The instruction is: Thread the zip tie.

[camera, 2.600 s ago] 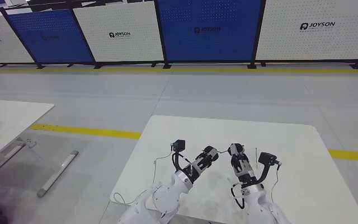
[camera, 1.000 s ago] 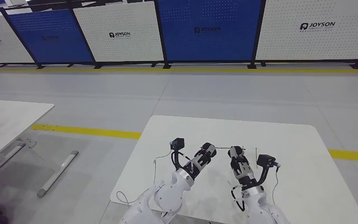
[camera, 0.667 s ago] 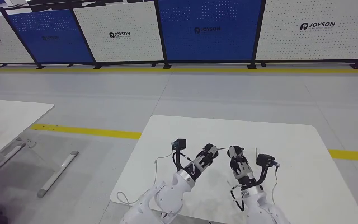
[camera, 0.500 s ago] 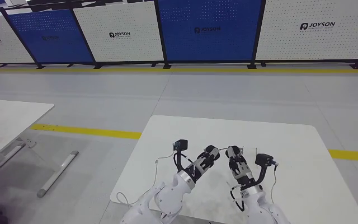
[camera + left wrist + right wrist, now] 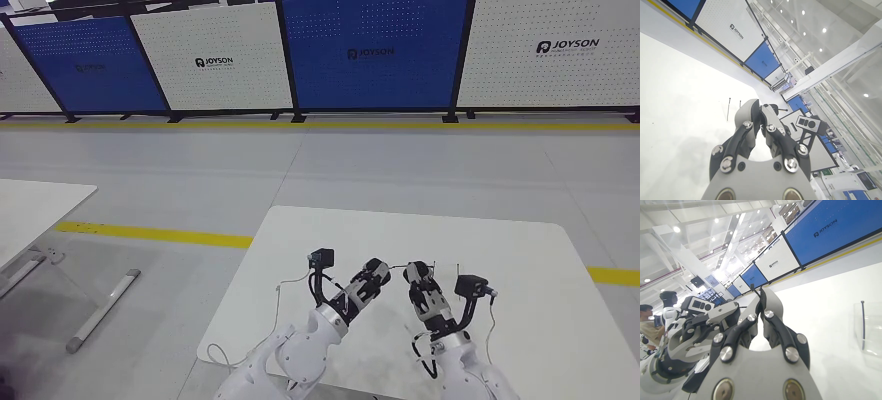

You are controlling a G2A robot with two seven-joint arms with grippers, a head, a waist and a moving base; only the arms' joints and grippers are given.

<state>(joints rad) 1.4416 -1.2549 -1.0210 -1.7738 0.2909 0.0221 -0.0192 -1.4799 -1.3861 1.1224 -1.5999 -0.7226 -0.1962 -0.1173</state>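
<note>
Top view looks down on the white table [image 5: 520,250], where the left gripper [image 5: 378,268] and right gripper [image 5: 414,270] hang close together above its near middle, tips facing each other. The zip tie [image 5: 397,266] is a thin black line spanning the small gap between them, too fine to make out further. A spare tie [image 5: 458,272] stands upright just beside the right arm. Against the frame 2.6 s ago, the gap between the two grippers is slightly narrower, the right one having edged toward the left. Left wrist view has the left gripper's fingers pressed together at the tips; whether the strap lies between the pads is hidden by the fingers themselves. Past them a short length of the zip tie with its square head pokes out, and most of the right gripper is covered. Right wrist view has the right gripper's fingers pinching the zip tie near its head, which sticks out just beyond the fingertips; a hair-thin dark line runs on toward the left gripper beside it. Off to the side on the table, a clear holder [image 5: 857,313] carries the spare tie upright, its lower end hard to make out.
</note>
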